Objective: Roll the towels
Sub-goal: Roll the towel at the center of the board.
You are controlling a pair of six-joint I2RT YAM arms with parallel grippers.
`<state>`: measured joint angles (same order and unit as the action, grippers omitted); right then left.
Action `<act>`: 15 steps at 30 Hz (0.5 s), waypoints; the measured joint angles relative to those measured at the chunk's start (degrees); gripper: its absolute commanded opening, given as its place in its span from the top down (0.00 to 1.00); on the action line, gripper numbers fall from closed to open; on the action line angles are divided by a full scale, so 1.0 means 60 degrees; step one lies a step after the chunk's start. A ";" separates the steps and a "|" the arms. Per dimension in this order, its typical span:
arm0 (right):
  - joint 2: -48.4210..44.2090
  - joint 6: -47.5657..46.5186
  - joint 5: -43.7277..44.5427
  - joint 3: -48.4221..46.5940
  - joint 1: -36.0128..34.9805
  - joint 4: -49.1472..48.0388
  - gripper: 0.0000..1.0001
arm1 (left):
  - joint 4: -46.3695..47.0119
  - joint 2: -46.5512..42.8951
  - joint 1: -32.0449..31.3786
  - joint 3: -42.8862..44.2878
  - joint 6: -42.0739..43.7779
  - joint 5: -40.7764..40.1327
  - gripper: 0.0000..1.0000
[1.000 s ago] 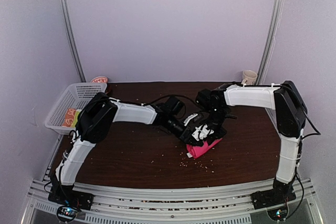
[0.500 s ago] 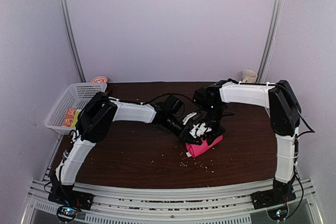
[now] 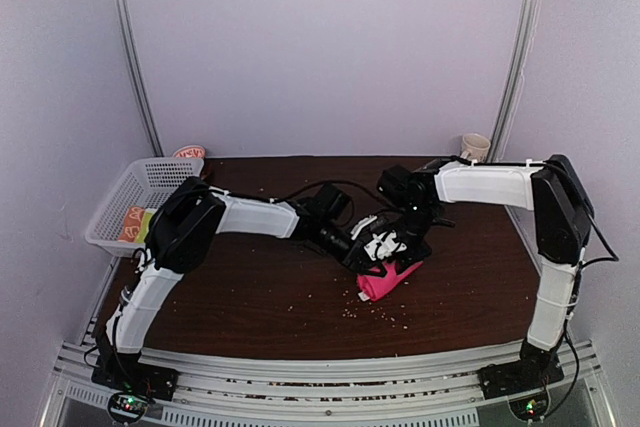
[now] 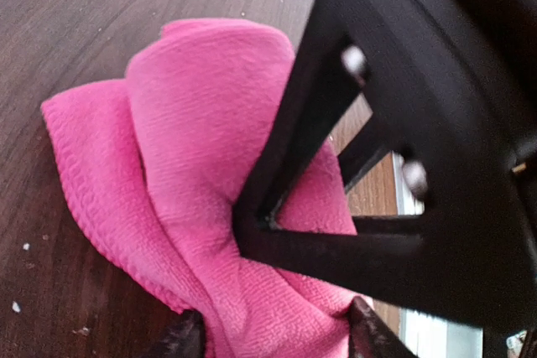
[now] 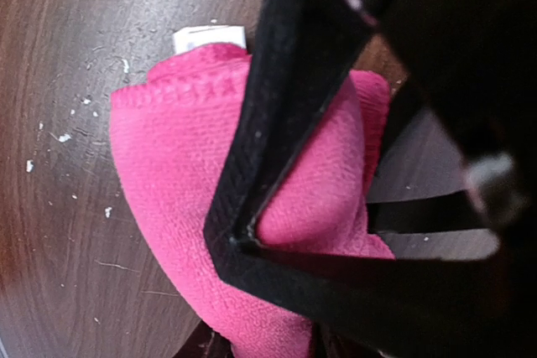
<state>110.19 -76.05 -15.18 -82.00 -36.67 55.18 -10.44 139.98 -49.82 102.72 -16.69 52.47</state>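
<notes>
The pink towel (image 3: 390, 282) is lying bunched and partly rolled on the bench (image 3: 250, 292), right of centre, with both arms meeting over it. The left fingers (image 4: 186, 338) are closing around one end of the towel, cloth filling the gap between them. The right fingers (image 5: 211, 348) are straddling the same towel at the edge of the right wrist view; whether they are gripping cannot be told. Pale crumbs (image 3: 385, 315) are lying beside it.
</notes>
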 measured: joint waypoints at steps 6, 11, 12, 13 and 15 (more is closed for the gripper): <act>-0.0237 0.0066 -0.0029 0.0350 0.0058 -0.0463 0.64 | 0.0095 0.0025 0.0000 -0.0040 -0.0073 -0.0073 0.64; -0.0554 0.0058 -0.0084 0.0721 0.0131 -0.0820 0.57 | 0.0310 0.0025 0.0000 -0.0131 -0.0168 -0.0066 0.78; -0.0634 0.0047 -0.0087 0.0798 0.0138 -0.0911 0.54 | 0.0342 0.0025 0.0000 -0.0146 -0.0197 -0.0062 0.81; -0.0714 0.0029 -0.0087 0.0892 0.0157 -0.1035 0.52 | 0.0382 0.0025 0.0000 -0.0160 -0.0240 -0.0062 0.86; -0.0911 0.0000 -0.0109 0.1089 0.0204 -0.1249 0.46 | 0.0466 0.0025 0.0000 -0.0178 -0.0328 -0.0040 0.95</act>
<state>104.73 -76.05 -15.84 -75.46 -35.44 47.68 -7.64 140.14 -49.82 101.65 -18.65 52.23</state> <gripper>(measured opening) 0.470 0.167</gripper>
